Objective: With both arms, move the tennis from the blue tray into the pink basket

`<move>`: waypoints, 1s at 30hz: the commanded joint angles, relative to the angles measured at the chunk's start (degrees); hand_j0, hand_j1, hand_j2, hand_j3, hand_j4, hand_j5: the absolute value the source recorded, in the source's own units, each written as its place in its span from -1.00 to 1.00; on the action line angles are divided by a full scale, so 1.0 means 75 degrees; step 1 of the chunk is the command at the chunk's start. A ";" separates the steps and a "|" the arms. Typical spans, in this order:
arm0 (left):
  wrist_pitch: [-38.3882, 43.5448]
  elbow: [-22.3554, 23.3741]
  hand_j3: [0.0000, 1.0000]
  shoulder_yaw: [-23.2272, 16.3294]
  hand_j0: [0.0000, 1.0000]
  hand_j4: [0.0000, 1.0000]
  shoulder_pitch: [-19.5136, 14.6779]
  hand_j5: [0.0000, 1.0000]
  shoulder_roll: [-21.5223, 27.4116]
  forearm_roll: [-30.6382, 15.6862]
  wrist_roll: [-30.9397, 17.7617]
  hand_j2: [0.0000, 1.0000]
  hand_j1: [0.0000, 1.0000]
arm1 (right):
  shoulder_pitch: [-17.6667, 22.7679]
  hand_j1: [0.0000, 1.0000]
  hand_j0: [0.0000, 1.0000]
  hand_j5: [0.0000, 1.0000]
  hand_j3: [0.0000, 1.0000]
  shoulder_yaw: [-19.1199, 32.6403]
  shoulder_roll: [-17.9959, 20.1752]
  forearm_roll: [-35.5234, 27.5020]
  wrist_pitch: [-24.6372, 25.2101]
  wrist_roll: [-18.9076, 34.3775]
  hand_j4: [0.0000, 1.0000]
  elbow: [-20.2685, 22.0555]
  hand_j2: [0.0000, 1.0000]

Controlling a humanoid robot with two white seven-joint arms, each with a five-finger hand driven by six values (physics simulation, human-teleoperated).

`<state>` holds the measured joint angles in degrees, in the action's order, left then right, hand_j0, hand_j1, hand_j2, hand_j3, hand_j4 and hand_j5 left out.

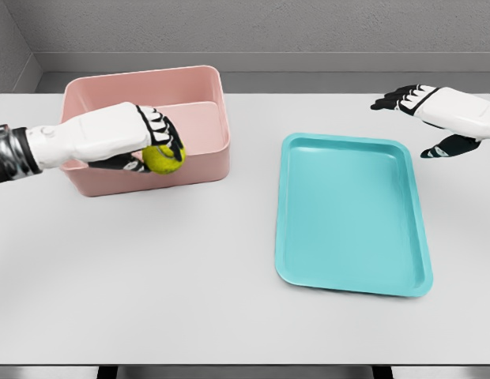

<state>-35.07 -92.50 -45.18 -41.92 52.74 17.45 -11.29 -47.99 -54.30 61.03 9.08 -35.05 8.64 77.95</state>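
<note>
A yellow-green tennis ball (163, 157) is held in my left hand (154, 142), whose fingers curl over it at the front wall of the pink basket (205, 79). The ball hangs at about the height of the basket's front rim, near its middle. The blue tray (348, 213) lies to the right on the white table and holds nothing. My right hand (423, 118) hovers beyond the tray's far right corner, fingers spread and holding nothing.
The white table (150, 284) stretches wide in front of the basket and tray. A grey wall runs along the table's far edge.
</note>
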 commanded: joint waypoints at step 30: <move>0.0009 0.1798 0.09 0.0399 0.09 0.09 -0.0305 0.09 -0.0481 0.0041 -0.0018 0.09 0.09 | 0.0000 1.00 1.00 1.00 1.00 0.0010 0.0008 -0.0050 0.0007 -0.0004 1.00 0.0002 1.00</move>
<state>-35.07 -80.16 -42.45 -44.21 49.45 18.09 -11.46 -47.99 -54.31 61.03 9.08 -35.05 8.64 77.95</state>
